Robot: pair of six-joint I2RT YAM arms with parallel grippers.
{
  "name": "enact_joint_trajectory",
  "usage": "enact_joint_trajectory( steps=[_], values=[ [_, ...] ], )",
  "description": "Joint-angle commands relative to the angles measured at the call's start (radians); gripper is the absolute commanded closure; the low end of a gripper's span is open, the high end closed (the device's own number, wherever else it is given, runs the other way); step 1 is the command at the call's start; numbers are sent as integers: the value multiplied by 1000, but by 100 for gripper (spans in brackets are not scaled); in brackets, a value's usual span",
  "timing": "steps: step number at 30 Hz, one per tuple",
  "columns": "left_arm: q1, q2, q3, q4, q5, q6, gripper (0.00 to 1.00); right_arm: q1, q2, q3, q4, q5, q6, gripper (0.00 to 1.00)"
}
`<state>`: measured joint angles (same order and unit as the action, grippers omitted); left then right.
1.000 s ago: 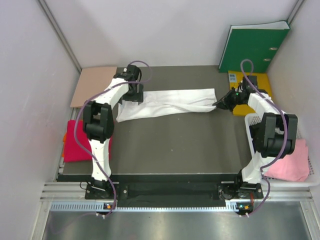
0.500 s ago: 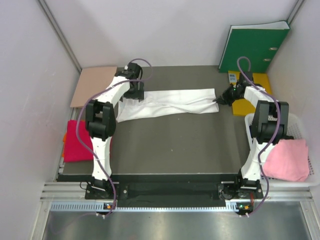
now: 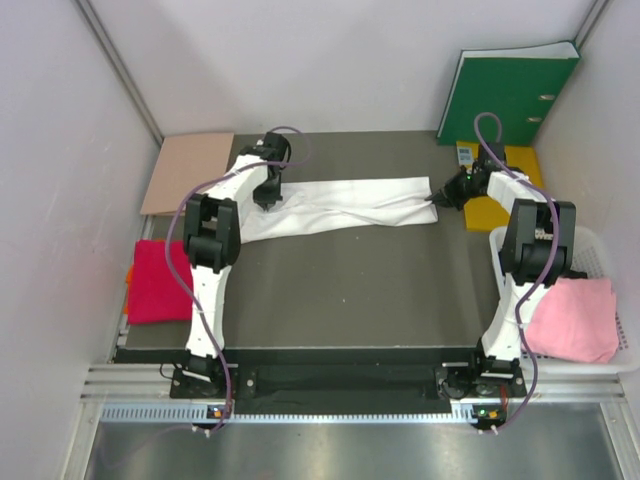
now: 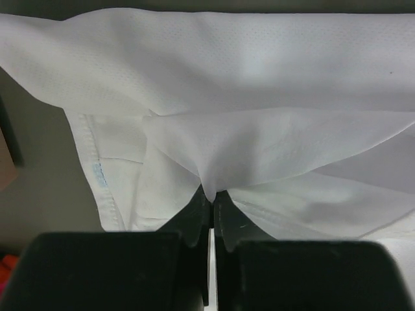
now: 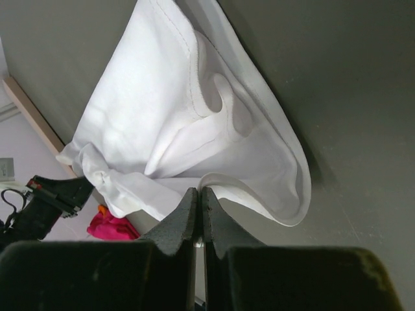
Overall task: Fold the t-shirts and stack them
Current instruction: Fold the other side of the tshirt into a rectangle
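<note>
The white t-shirt (image 3: 345, 205) lies stretched in a long band across the back of the dark table. My left gripper (image 3: 268, 196) is shut on a pinched fold (image 4: 213, 192) at its left end, close to the small blue neck label (image 4: 99, 175). My right gripper (image 3: 436, 198) is shut on the hem at the shirt's right end (image 5: 200, 190), where the cloth (image 5: 162, 110) curls up off the table. The crimson t-shirt (image 3: 155, 282) rests at the table's left edge. The pale pink t-shirt (image 3: 572, 318) sits in the basket at the right.
A green binder (image 3: 510, 95) leans on the back wall at the right, with a yellow object (image 3: 500, 190) below it. A tan cardboard sheet (image 3: 185, 170) lies at the back left. The white basket (image 3: 600, 258) stands by the right arm.
My left gripper has shut on the left end of the white t-shirt after standing open over it. The right arm kept hold of its end of the shirt.
</note>
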<state>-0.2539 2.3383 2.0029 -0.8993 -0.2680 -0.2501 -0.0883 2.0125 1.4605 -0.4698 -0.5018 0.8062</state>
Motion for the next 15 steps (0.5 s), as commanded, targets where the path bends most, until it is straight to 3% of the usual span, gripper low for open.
enact_joint_trajectory(
  steps=[1,15],
  values=[
    [30,-103,-12,-1,-34,-23,100,-18,-15,5,28,-11,1,100],
    [74,-508,-282,-58,4,-73,100,-31,-67,-60,-19,-17,-44,100]
  ],
)
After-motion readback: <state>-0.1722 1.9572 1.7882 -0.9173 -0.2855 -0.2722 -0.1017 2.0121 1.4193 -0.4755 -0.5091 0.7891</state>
